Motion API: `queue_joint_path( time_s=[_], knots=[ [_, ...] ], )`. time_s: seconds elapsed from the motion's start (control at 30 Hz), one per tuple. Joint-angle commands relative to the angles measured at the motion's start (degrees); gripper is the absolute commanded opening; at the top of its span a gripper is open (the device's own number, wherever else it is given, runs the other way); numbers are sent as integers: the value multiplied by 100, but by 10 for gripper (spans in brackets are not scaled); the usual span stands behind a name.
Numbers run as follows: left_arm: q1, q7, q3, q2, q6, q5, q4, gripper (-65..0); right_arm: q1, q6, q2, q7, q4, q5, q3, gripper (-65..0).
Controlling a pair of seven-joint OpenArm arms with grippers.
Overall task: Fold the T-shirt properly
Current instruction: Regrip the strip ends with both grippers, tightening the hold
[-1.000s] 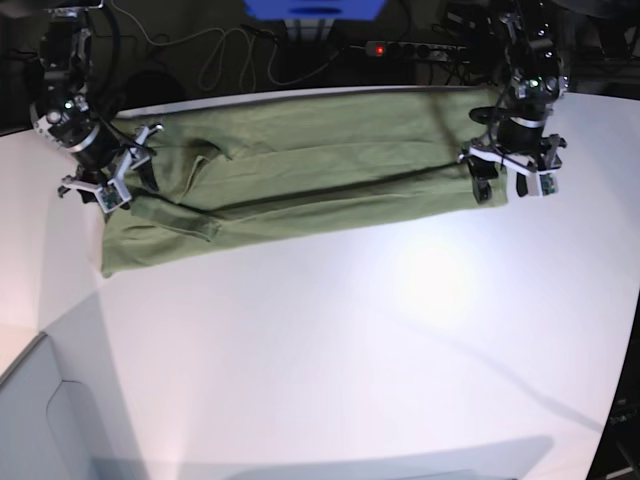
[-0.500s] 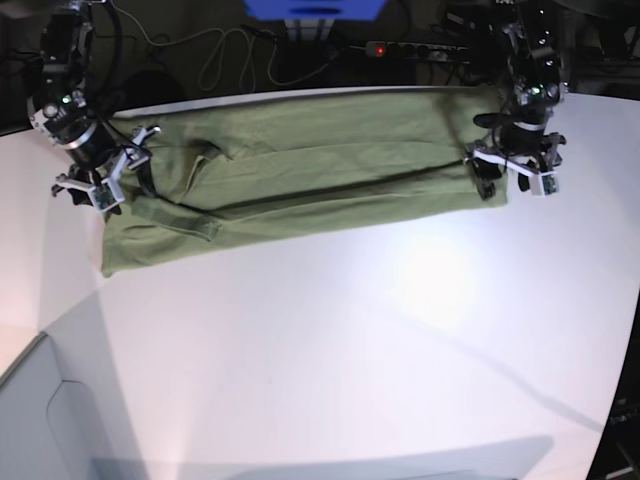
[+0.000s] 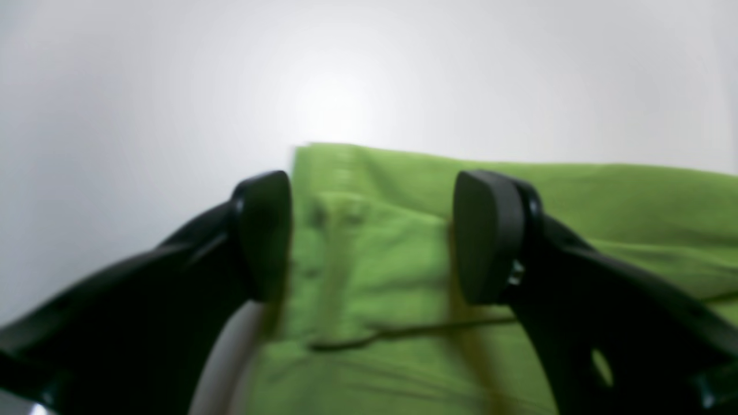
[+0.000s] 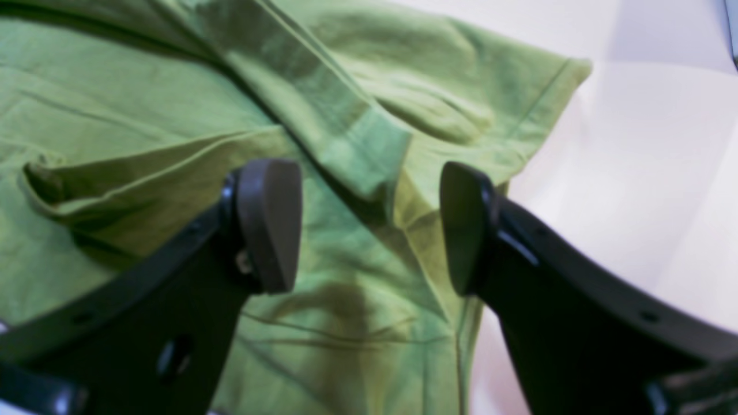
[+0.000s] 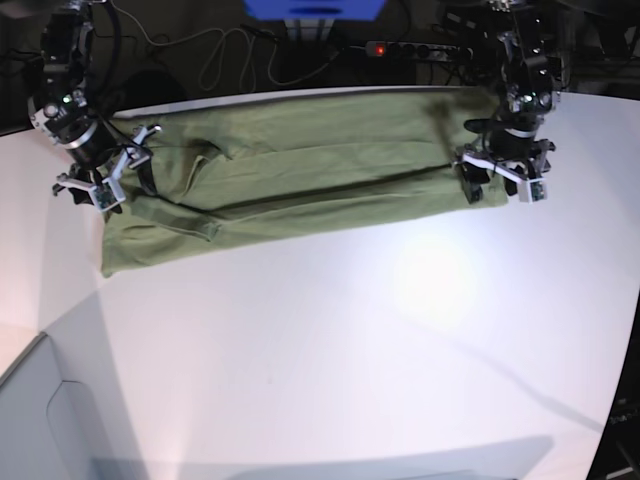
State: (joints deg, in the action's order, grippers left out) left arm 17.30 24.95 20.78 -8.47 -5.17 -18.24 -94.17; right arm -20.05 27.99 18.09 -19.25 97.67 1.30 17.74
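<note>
The olive-green T-shirt (image 5: 310, 170) lies folded lengthwise in a long band across the far side of the white table (image 5: 350, 340). My left gripper (image 5: 497, 182) is open above the band's right end; in the left wrist view (image 3: 372, 236) its pads (image 3: 484, 236) straddle the shirt's corner (image 3: 346, 219) without holding it. My right gripper (image 5: 105, 180) is open above the band's left end; in the right wrist view (image 4: 369, 225) its pads (image 4: 271, 225) hang over a folded sleeve (image 4: 357, 138), apart from the cloth.
Cables (image 5: 220, 55), a power strip with a red light (image 5: 400, 48) and a blue object (image 5: 315, 10) lie behind the table's far edge. A grey surface (image 5: 40, 420) adjoins the table at the lower left.
My left gripper has shifted slightly left and come down a little over the shirt's right end. My right gripper has risen slightly toward the far left. The shirt has not moved.
</note>
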Motion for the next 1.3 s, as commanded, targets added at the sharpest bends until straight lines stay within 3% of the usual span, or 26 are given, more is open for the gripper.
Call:
queue_joint_path(
  time_s=[0.0, 0.3, 0.57, 1.27],
  knots=[
    [-20, -135, -7, -54, -24, -44, -99, -238, 23, 45, 77, 135, 75, -73, 42, -292],
    [-20, -135, 2, -19, -24, -44, -99, -415, 23, 45, 77, 135, 66, -73, 42, -292],
    [24, -143, 37, -1, -6, -44, -152, -650, 32, 45, 77, 135, 66, -73, 42, -292],
    [683, -161, 353, 16, -24, -44, -1005, -650, 84, 28, -37, 179, 101, -73, 130, -286]
  ],
)
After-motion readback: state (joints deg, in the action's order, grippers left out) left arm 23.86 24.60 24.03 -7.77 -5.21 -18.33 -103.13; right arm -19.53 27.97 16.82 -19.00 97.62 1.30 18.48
